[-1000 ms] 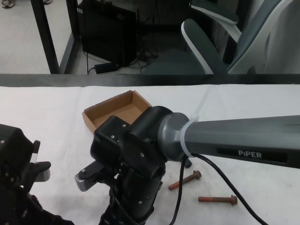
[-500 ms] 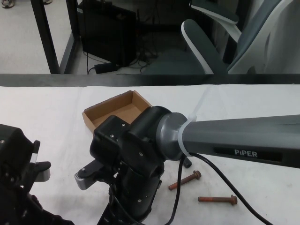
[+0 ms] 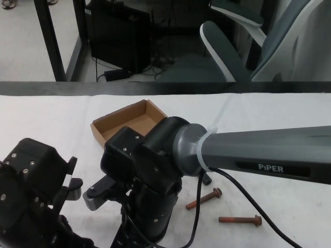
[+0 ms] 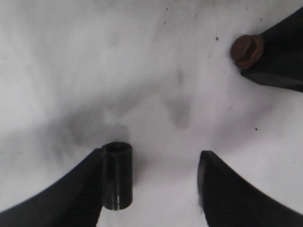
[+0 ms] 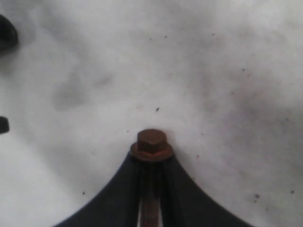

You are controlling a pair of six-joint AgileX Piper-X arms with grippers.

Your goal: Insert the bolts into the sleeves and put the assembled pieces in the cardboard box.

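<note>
In the right wrist view my right gripper (image 5: 151,165) is shut on a rusty bolt (image 5: 151,143), whose hex head sticks out past the fingertips just above the white bench. My left gripper (image 4: 152,160) is open in the left wrist view. A short black sleeve (image 4: 117,176) stands between its fingers, against one of them. The same held bolt (image 4: 247,49) shows farther off in the other gripper. In the high view the left arm (image 3: 32,191) sits close beside the right arm's wrist (image 3: 150,170) at the front of the bench.
The open cardboard box (image 3: 106,129) stands just behind the right wrist. Two loose rusty bolts (image 3: 204,198) (image 3: 240,220) lie on the white bench to the right, with a black sleeve (image 3: 207,180) partly hidden by the arm. Chairs stand beyond the far edge.
The left arm has moved right, toward the right arm's wrist, and shows more fully in the high view. The right arm has barely shifted.
</note>
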